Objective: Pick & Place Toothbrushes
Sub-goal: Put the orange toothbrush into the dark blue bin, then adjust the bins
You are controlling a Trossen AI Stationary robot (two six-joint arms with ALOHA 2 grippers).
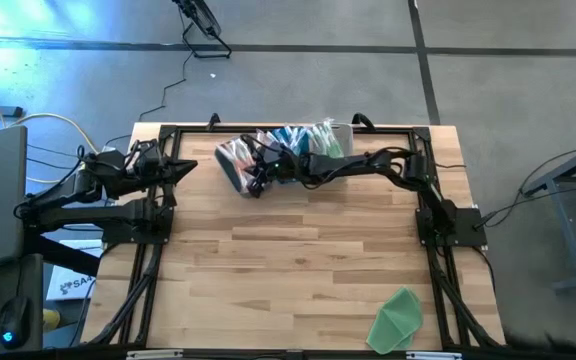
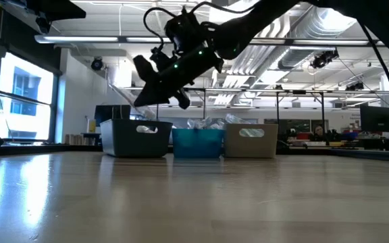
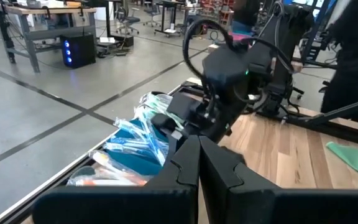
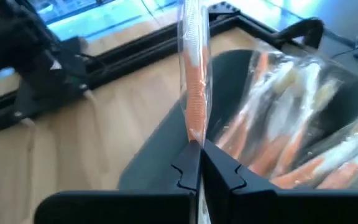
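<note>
Three bins stand in a row at the table's far edge: a dark grey one (image 1: 230, 160) (image 2: 135, 138), a blue one (image 2: 198, 143) and a beige one (image 2: 251, 140). The dark bin (image 4: 160, 149) holds several wrapped orange toothbrushes (image 4: 278, 146). Light blue toothbrushes (image 3: 132, 140) fill the blue bin. My right gripper (image 1: 254, 182) (image 4: 201, 152) hovers over the dark bin, shut on one orange toothbrush (image 4: 194, 68) in a clear wrapper. My left gripper (image 1: 190, 166) (image 3: 199, 146) waits shut at the table's far left, holding nothing. My right gripper pinches the wrapped orange toothbrush by one end (image 4: 195, 134) between its two fingertips. The fingers reach from the table's right, slanting down. The brush slants up from the fingertips, across their line. It is lifted clear, above the dark bin.
A flat green cloth (image 1: 398, 320) (image 3: 353, 155) lies near the table's front right corner. A black frame (image 1: 168, 135) runs round the table's far and side edges. The wide wooden middle (image 1: 298, 260) is bare.
</note>
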